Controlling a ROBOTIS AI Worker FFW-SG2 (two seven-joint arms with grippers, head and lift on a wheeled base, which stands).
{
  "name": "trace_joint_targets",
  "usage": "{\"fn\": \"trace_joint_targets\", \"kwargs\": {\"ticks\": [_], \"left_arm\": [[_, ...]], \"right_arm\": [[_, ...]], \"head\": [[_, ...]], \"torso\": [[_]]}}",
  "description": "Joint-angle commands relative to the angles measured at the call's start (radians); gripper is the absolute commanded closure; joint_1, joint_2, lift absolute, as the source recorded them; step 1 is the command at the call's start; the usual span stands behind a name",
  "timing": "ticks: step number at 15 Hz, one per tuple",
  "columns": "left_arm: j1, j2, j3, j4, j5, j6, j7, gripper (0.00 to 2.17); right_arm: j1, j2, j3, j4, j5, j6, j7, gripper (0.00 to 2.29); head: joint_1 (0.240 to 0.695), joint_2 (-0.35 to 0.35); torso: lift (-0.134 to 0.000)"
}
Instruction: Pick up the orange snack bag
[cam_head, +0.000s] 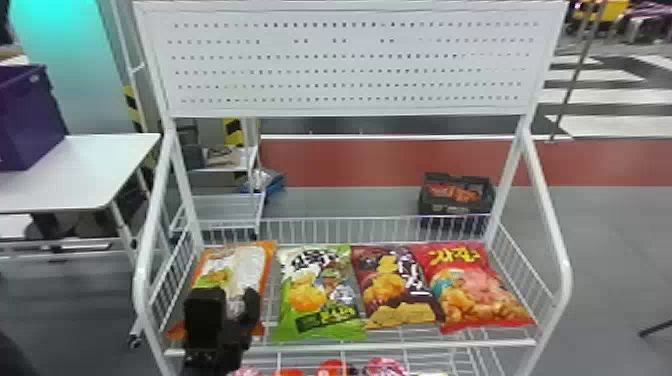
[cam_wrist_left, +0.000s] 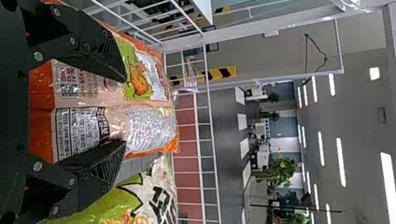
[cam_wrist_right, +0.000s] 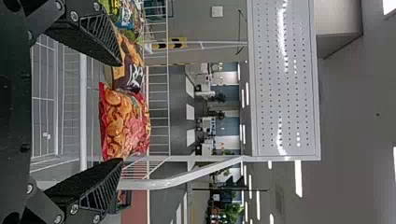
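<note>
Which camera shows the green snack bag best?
The head view: the green snack bag lies there whole, its front uncovered. The left wrist view shows part of it, cut off at the edge; the right wrist view, a small piece at the edge.

Head view clock: pegboard (cam_head: 350, 65) at 12, crate (cam_head: 452, 207) at 3, red bag (cam_head: 475, 287) at 4, brown bag (cam_head: 392, 282) at 5, green bag (cam_head: 317, 287) at 6, table (cam_head: 75, 185) at 9, purple bin (cam_head: 30, 120) on it. Those three bags share wire basket (cam_head: 390, 344).

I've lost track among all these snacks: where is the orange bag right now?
In the head view, the orange snack bag is leftmost on the wire shelf, beside the green bag, the left gripper in front of its lower part.
</note>
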Motion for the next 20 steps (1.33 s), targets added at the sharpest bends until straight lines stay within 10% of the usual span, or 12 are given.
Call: {"fn": "trace_joint_targets", "kwargs": {"ticks": [1, 4, 12, 20], "left_arm": [[0.007, 0.002, 0.012, -0.001, 0.010, 0.029, 0.000, 0.71], [0.022, 0.004, 0.026, -0.019, 0.015, 0.044, 0.002, 1.26], [0.150, 0.011, 0.072, -0.251, 0.044, 0.041, 0.002, 1.26], [0.495, 0.097, 0.128, -0.538, 0.047, -0.100, -0.001, 1.26]], "right_arm": [[0.005, -0.001, -0.001, -0.009, 0.000, 0.000, 0.000, 0.17], [0.008, -0.001, -0.001, -0.014, 0.000, 0.000, 0.000, 0.17], [0.008, -0.001, -0.003, -0.018, 0.000, 0.000, 0.000, 0.17], [-0.008, -0.001, -0.001, 0.002, -0.006, 0.000, 0.000, 0.17]], "head": [[0.499, 0.000], [0.499, 0.000], [0.499, 0.000], [0.499, 0.000]], "torso": [[0.000], [0.000], [0.000], [0.000]]}}
